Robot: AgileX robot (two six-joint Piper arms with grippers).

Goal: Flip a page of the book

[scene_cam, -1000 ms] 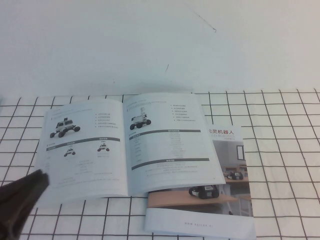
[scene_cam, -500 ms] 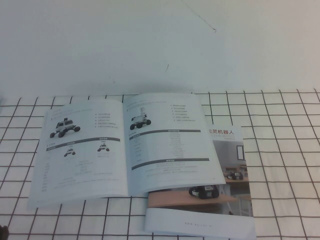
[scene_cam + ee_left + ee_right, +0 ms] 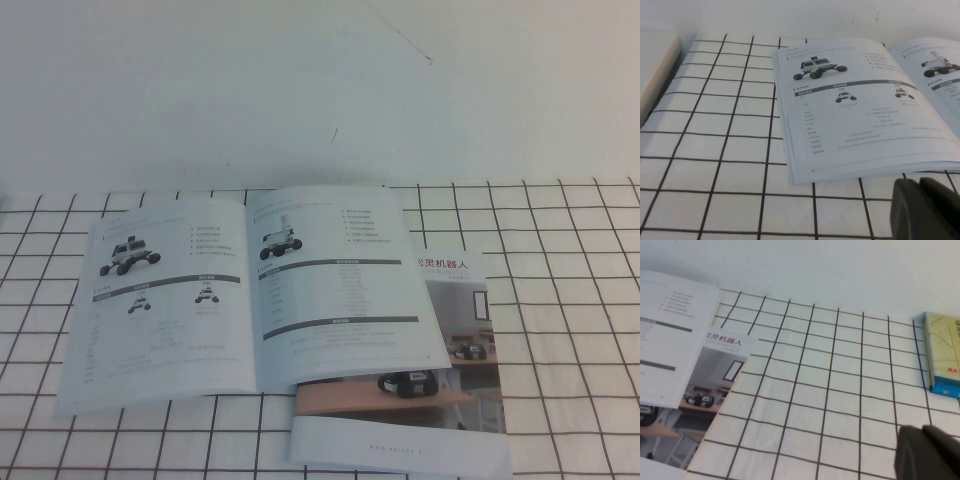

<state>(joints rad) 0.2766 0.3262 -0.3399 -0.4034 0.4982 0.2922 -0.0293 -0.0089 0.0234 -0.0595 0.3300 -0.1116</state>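
The book (image 3: 250,290) lies open and flat on the checked cloth. Its left page (image 3: 160,300) shows a white rover above two small photos. Its right page (image 3: 335,280) shows a white rover above grey bars. No sheet is lifted. Neither gripper shows in the high view. In the left wrist view my left gripper (image 3: 919,184) is shut and empty, just off the near edge of the book's left page (image 3: 855,110). In the right wrist view my right gripper (image 3: 923,431) is shut and empty over bare cloth, well right of the book (image 3: 670,335).
A brochure with a Chinese title and room photo (image 3: 450,400) lies partly under the book's right page; it also shows in the right wrist view (image 3: 705,385). A yellow box with a blue end (image 3: 942,355) sits at the far right. A beige slab (image 3: 655,75) lies left of the book.
My left gripper was at the lower left corner of the high view one second ago, by the book's near left corner. It has pulled back out of that view. The book has not moved.
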